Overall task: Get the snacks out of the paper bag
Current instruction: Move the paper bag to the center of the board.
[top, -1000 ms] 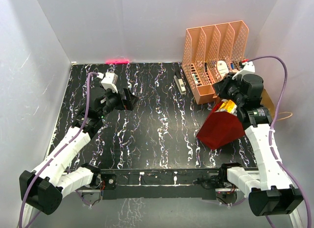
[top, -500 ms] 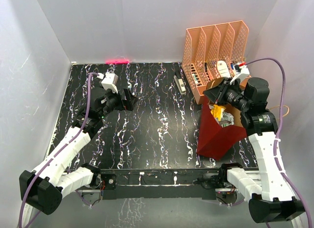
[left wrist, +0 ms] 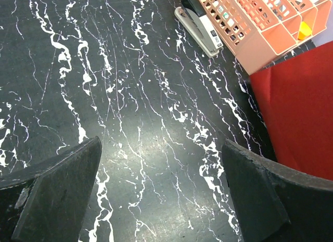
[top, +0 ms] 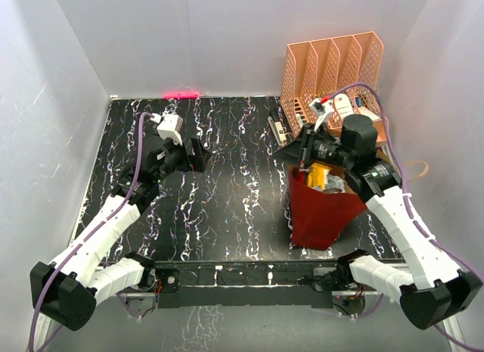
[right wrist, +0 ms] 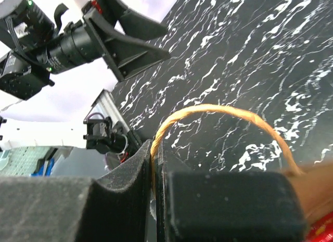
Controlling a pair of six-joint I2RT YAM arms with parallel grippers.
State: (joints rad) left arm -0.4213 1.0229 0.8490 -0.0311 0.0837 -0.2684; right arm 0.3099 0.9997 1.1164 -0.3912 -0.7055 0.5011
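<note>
A red paper bag (top: 321, 216) stands on the black, white-veined table (top: 227, 193). Its long axis is roughly upright, with the narrow base on the table and the open mouth facing up. The mouth sits beneath and just in front of the right gripper (top: 296, 150), and the body of the bag drops away below it toward the arm bases. Inside the mouth, against the brown lining, a yellow packet (top: 321, 175) lies nearest the right gripper. A silver-grey packet (top: 338, 187) is just beyond it, deeper in the bag; anything further down is hidden. In the right wrist view, the right gripper (right wrist: 156, 148) has its fingers (right wrist: 125, 195) pressed almost together, with only a thin slit between them. They pinch the thin orange-brown cord handle (right wrist: 218, 109), which arches out in a loop ahead of the fingers. A strip of the bag's brown edge (right wrist: 317, 187) shows at the lower right. The left gripper (top: 198, 154) hovers above the table well apart from the bag, on the far side of the right gripper. In the left wrist view, the left gripper (left wrist: 161, 148) is spread wide and holds nothing, with only table between its fingers (left wrist: 57, 195). Ahead of it and to its right are a stapler (left wrist: 200, 26), an orange file rack (left wrist: 260, 18) and a red face of the bag (left wrist: 302, 117). The rack stands behind the right gripper, with small items in its slots too indistinct to name.
</note>
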